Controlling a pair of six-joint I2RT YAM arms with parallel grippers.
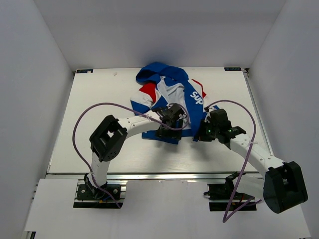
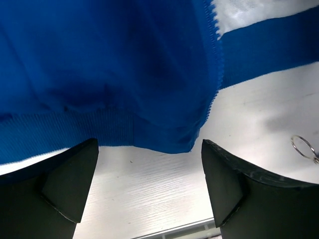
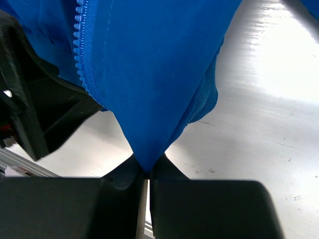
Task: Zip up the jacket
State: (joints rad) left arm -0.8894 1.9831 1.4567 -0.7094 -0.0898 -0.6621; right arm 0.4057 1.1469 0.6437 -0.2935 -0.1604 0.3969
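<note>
- Top view: bright, even, diffuse light from above. The white table (image 1: 99, 104) and walls nearly wash out, and shadows under the arms are soft and faint.
- Left wrist view: jacket (image 2: 99, 59) weave is sharp, with a dark fold shadow at centre left. The left gripper (image 2: 149, 184) is soft in the lower corners.
- Right wrist view: glare streaks the table at upper right. The right gripper (image 3: 148, 191) is blurred along the bottom.

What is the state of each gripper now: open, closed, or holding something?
Left gripper: open, fingers apart at the hem of the jacket, holding nothing.
Right gripper: closed, pinching a fold of the jacket's blue fabric.
</note>
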